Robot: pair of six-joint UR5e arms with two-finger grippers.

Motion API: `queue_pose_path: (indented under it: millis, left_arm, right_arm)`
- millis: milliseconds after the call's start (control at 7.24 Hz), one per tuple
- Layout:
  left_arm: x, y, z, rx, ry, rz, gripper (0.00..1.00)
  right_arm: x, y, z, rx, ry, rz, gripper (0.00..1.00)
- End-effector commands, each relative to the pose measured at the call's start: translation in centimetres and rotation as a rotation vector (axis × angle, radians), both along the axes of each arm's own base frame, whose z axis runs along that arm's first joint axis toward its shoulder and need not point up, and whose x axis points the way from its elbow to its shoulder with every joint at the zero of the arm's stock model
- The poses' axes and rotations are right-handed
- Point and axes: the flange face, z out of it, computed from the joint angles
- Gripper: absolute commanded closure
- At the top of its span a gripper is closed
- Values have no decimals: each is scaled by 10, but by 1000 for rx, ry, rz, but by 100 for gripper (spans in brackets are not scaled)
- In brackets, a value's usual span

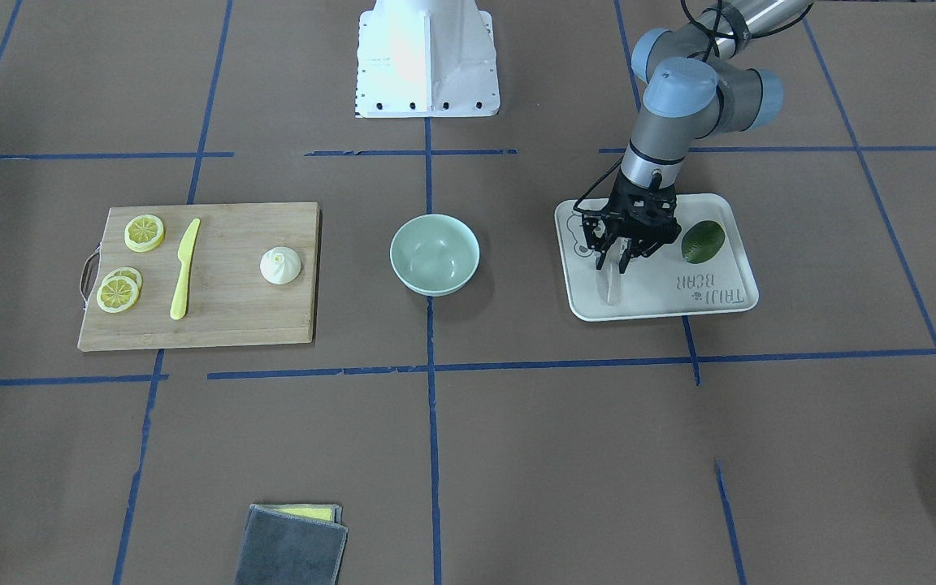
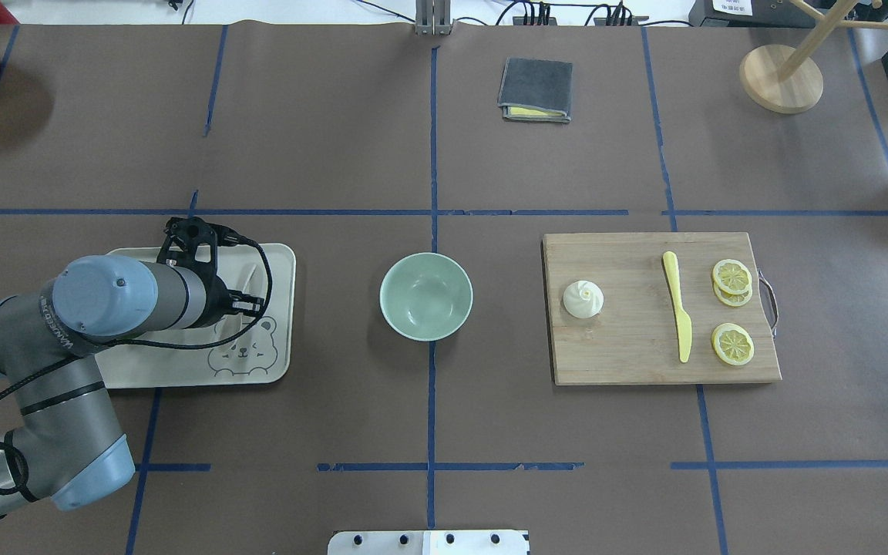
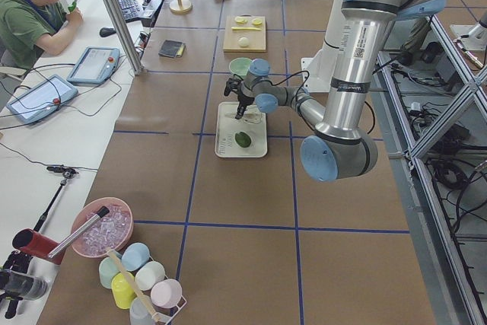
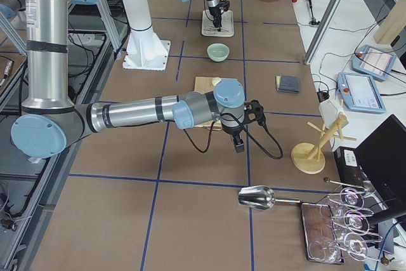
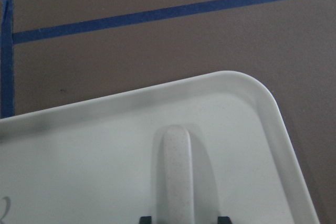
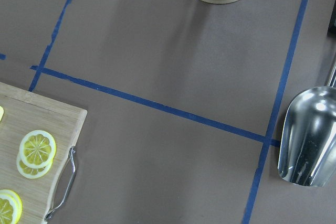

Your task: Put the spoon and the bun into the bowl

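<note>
My bench (image 2: 336, 139) is covered in brown paper, split into squares by blue tape (image 2: 428, 212). Beyond its far edge stands a white desk (image 3: 68, 123) with two tablets (image 3: 95, 64), where a person in green (image 3: 34, 13) sits. Metal framing (image 3: 449, 104) runs along the opposite side. The light is bright and even.

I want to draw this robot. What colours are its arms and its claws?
Each arm is a shiny silver-grey tube with light blue caps on the round joints. The left gripper is black with two thin fingers, and a black cable loops along the left arm. The right arm looks the same.
</note>
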Motion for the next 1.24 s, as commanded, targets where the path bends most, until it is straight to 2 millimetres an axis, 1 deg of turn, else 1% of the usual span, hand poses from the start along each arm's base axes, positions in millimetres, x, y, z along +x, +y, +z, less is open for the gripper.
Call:
queue_pose_path:
  millis: [0, 138, 276, 415, 553, 691, 829, 967, 1106]
  left_arm:
    - [-1, 0, 1, -1, -2, 0, 100]
    - [0, 0, -2, 2, 3, 0, 100]
    - [-2, 2, -12, 6, 20, 1, 100]
    - [-6, 4, -39, -4, 47, -13, 100]
    - [3, -2, -68, -106, 102, -101, 100]
    - [18, -12, -99, -228, 136, -217, 100]
    - [30, -23, -143, -279, 136, -313, 100]
    - [49, -27, -172, -379, 183, -402, 100]
    - [82, -25, -198, -444, 219, -431, 100]
  right_arm:
    - [0, 0, 0, -1, 0, 0, 0]
    - [0, -1, -1, 2, 0, 0, 0]
    - [0, 0, 0, 1, 0, 0, 0]
    - [0, 0, 0, 1, 0, 0, 0]
    - [0, 0, -1, 2, 0, 0, 0]
    - [0, 0, -1, 1, 0, 0, 0]
    - [1, 0, -1, 2, 0, 2, 0]
    - [0, 0, -1, 2, 0, 0, 0]
    - [0, 0, -1, 2, 0, 0, 0]
